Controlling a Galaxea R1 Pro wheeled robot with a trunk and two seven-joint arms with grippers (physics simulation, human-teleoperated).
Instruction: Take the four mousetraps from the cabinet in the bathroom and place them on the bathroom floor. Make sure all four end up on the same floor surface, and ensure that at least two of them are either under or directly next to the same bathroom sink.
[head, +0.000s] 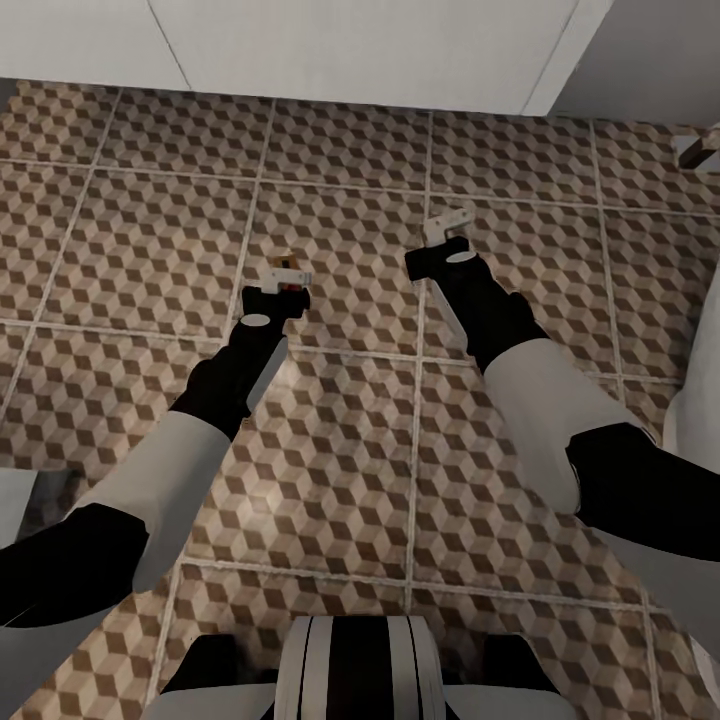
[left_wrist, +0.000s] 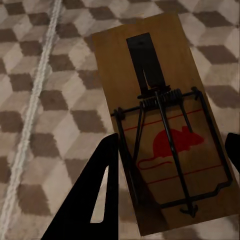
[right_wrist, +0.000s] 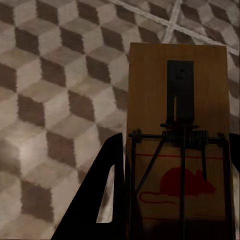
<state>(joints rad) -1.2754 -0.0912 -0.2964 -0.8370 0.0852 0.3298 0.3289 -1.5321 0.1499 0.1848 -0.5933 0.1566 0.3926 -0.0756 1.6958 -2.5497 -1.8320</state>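
Head view: both arms are seen stretched forward over the floor (head: 340, 440), whose large square tiles are printed with a brown, beige and white cube pattern and are divided by pale grout lines. A flat rectangular slab of brown wood is carried in each gripper. The left gripper (head: 290, 272) is clamped on the left trap (head: 287, 264), which is small and blurred here. The right gripper (head: 448, 226) is clamped on the right trap (head: 450, 220), which is hidden here.

In the left wrist view, the left trap (left_wrist: 160, 115) is shown with a black wire spring, a dark metal tab and a red mouse print; one dark finger (left_wrist: 102, 195) lies against its long edge. In the right wrist view, the right trap (right_wrist: 177, 135) bears the same fittings.

A white cabinet (head: 340, 45) borders the far edge of the tiles. At the right edge a white curved form (head: 700, 400) is seen, possibly a fixture. Open tile lies ahead of both grippers.
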